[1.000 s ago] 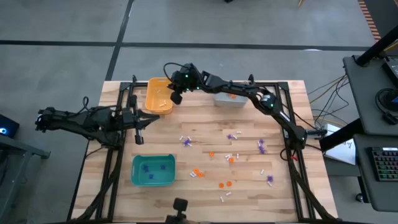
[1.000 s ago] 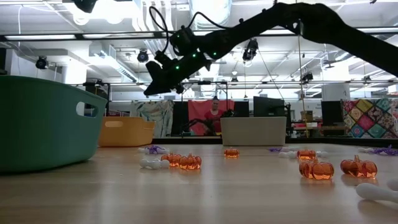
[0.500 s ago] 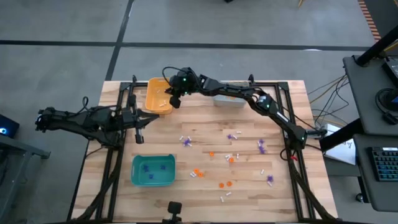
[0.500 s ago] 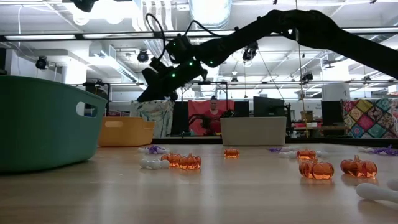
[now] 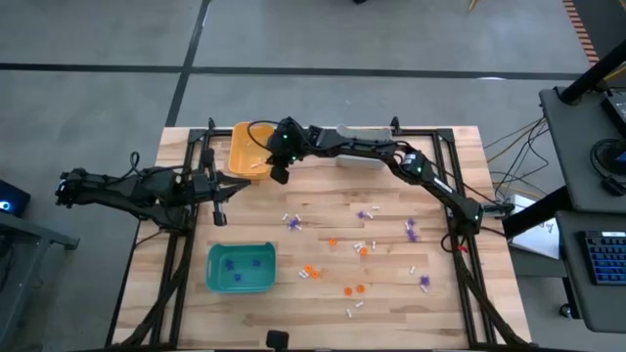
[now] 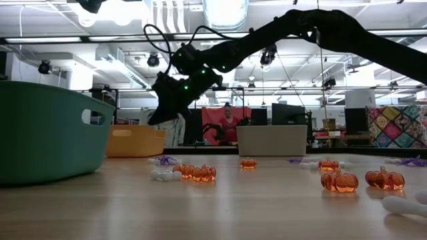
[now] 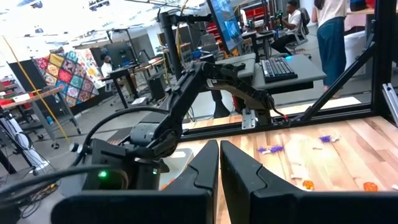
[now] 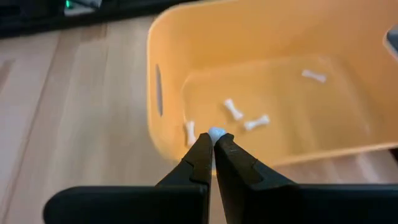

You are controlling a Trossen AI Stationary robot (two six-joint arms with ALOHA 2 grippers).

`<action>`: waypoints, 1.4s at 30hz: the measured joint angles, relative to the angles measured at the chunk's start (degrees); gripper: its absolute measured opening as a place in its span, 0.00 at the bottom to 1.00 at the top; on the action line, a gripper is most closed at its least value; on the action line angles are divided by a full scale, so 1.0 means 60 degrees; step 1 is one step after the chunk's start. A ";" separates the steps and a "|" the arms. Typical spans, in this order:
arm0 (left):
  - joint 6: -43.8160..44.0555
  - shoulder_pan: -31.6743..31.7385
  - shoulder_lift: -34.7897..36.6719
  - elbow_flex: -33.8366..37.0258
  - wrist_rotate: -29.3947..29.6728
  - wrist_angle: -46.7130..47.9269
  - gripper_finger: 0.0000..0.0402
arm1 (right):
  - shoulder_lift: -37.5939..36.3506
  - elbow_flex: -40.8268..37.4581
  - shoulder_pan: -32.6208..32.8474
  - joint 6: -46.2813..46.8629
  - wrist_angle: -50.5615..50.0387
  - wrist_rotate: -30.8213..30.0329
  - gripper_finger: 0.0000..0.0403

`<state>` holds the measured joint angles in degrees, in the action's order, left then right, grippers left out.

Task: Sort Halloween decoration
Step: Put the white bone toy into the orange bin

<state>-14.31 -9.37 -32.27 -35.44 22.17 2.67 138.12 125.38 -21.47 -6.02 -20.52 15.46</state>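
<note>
Orange-yellow bin (image 8: 261,74) at the tabletop's far edge: right gripper (image 8: 213,142) hovers at its rim, clenched on a white trinket (image 8: 216,132); left gripper (image 7: 219,155) shut, empty.

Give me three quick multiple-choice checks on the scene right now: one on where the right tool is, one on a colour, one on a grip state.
1. Where is the right tool?
A. over the teal bin
B. by the rim of the orange-yellow bin
C. over the grey bin

2. What colour are the trinkets in the teal bin?
A. purple
B. orange
C. white

3. What state is the right tool in?
A. wide open
B. shut on a small white piece
C. shut on an orange pumpkin

Answers:
1 B: the right wrist view looks straight into the orange-yellow bin.
2 A: the high view shows purple specks inside it.
3 B: a white piece is pinched at the tips.
</note>
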 joint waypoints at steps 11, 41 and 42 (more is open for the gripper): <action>0.0000 0.0000 -0.0001 0.0000 0.0000 0.0001 0.00 | 0.0000 0.0000 0.0022 -0.0017 0.0097 0.0000 0.02; -0.0035 0.0000 -0.0059 0.0000 -0.0004 0.0001 0.00 | 0.0046 -0.0113 0.0248 0.0586 0.1320 -0.0091 0.11; -0.0034 0.0000 -0.0059 0.0000 -0.0004 0.0001 0.00 | 0.0092 -0.0113 0.0248 0.0638 0.1339 -0.0088 0.12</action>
<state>-14.51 -9.37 -32.62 -35.44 22.15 2.68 138.68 124.70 -19.99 -2.19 -12.49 14.94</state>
